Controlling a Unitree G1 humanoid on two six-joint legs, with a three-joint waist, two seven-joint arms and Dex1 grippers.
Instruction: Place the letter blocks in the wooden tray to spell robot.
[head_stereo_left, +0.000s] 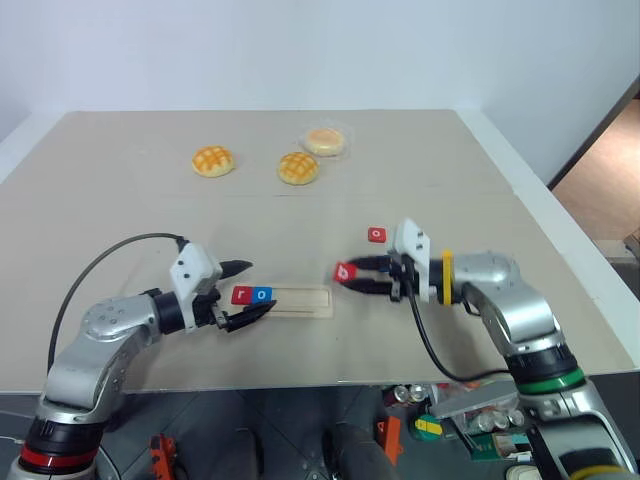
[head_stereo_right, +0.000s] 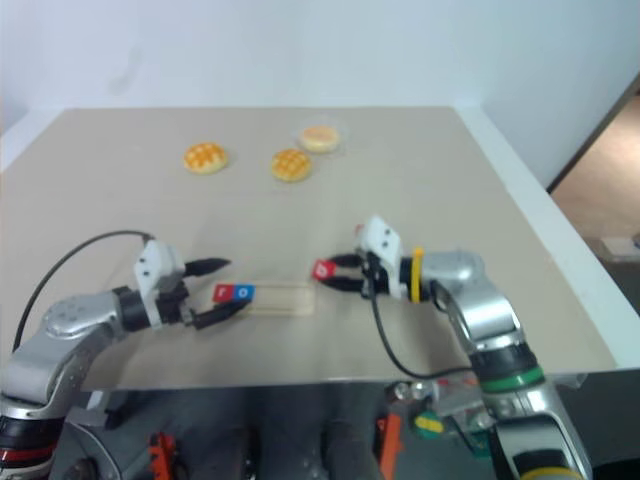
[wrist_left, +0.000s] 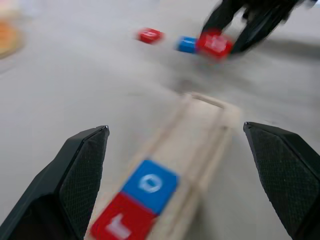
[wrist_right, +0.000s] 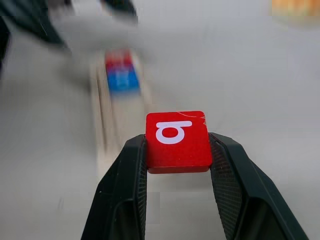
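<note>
Item: small flat red square block (wrist_right: 177, 141) with white "b", pinched in my right end effector (head_stereo_left: 352, 277) above the counter (head_stereo_left: 120, 200). Long pale-wood grooved tray (head_stereo_left: 305, 300) holds red "r" block (head_stereo_left: 240, 295) touching blue "o" block (head_stereo_left: 262, 295). My left end effector (head_stereo_left: 245, 292) gapes beside them.

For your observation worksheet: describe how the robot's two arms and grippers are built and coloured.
Both arms are silver-grey metal with white wrist blocks. Each gripper, left gripper and right gripper, has two black pointed fingers with textured pads. A black cable loops from each wrist. The right arm wears a yellow wrist ring and a green band; the left, a red band.
</note>
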